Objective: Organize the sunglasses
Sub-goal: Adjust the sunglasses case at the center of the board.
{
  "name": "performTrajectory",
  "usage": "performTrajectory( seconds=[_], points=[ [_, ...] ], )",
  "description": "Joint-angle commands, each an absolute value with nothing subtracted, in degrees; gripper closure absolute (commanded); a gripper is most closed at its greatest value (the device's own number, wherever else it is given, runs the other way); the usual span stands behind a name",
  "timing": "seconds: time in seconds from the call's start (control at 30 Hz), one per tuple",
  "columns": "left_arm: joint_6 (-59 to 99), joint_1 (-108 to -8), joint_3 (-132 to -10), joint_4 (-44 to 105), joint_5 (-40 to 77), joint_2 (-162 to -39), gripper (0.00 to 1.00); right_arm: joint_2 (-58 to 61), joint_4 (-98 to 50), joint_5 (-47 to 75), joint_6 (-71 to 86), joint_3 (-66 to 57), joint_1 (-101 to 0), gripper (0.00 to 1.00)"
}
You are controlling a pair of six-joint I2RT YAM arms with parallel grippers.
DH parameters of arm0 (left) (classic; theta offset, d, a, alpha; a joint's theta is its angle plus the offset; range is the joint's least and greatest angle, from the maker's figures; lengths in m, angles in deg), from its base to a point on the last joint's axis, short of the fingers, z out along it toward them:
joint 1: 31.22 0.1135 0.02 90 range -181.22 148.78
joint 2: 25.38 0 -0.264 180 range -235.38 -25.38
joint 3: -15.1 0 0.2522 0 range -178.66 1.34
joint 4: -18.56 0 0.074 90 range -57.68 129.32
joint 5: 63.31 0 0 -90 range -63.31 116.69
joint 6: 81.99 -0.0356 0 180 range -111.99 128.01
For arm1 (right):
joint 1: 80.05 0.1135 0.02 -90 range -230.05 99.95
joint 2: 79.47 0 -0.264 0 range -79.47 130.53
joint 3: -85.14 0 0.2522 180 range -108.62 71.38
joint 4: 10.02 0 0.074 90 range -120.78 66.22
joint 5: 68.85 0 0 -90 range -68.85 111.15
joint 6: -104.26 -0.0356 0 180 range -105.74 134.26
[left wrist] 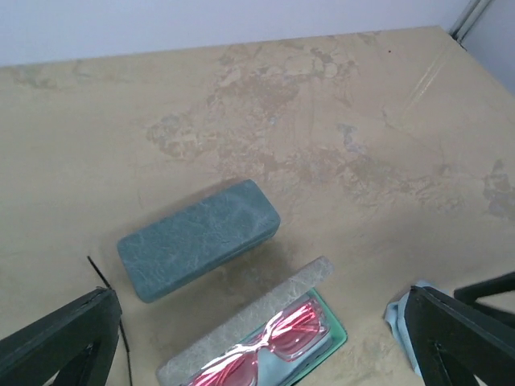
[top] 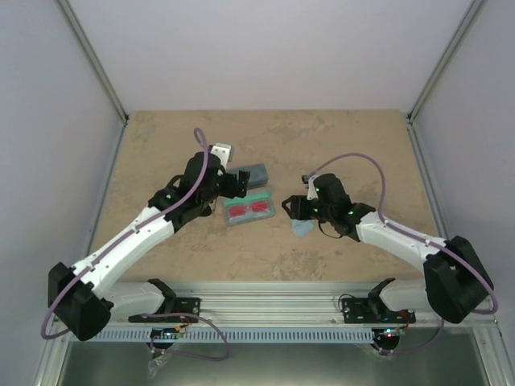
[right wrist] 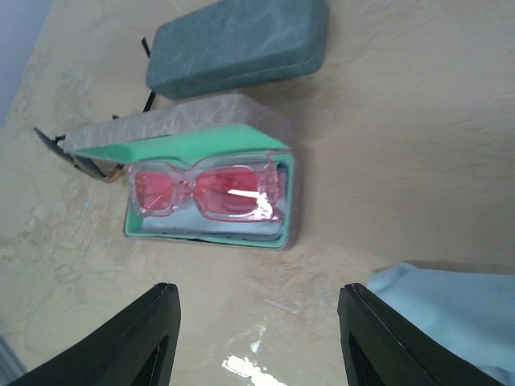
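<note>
The red-framed sunglasses [right wrist: 205, 190] lie folded in an open grey case with a green lining [right wrist: 288, 211], also visible from above [top: 249, 209] and in the left wrist view [left wrist: 269, 347]. The black sunglasses show only in part: dark pieces behind the case's lid [right wrist: 84, 166] and a thin dark arm [left wrist: 122, 331]. A closed blue-grey case [top: 256, 175] lies just behind the open one. My left gripper [top: 228, 186] is open and empty, above the left end of the cases. My right gripper [top: 291, 207] is open and empty, just right of the open case.
A light blue cloth [top: 303, 228] lies on the table under my right gripper and shows in the right wrist view [right wrist: 451, 293]. Metal frame posts and grey walls bound the table [top: 362, 153] at the back and sides.
</note>
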State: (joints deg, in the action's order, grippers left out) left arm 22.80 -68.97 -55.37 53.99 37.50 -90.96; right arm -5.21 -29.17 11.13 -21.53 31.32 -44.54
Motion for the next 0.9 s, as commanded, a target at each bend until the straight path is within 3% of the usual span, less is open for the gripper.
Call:
performTrajectory(
  seconds=[0.0, 0.3, 0.67, 0.87],
  points=[
    [25.71, -65.69, -55.54, 49.32, 28.71, -94.38, 0.01, -1.23, -27.97, 9.91, -23.61, 28.93, -41.35, 0.45],
    [27.15, -61.34, -55.97, 42.39, 19.37, -105.22, 0.01, 8.95, -28.78, 6.15, -23.34, 28.07, -38.61, 0.47],
    [24.63, -59.69, -59.75, 46.01, 18.81, -116.4, 0.13, 18.98, -28.22, 2.21, -18.7, 23.28, -38.72, 0.63],
    [23.83, -59.58, -60.42, 47.89, 15.92, -119.82, 0.16, 23.03, -30.81, 3.13, -15.44, 19.79, -39.53, 0.65]
  ],
)
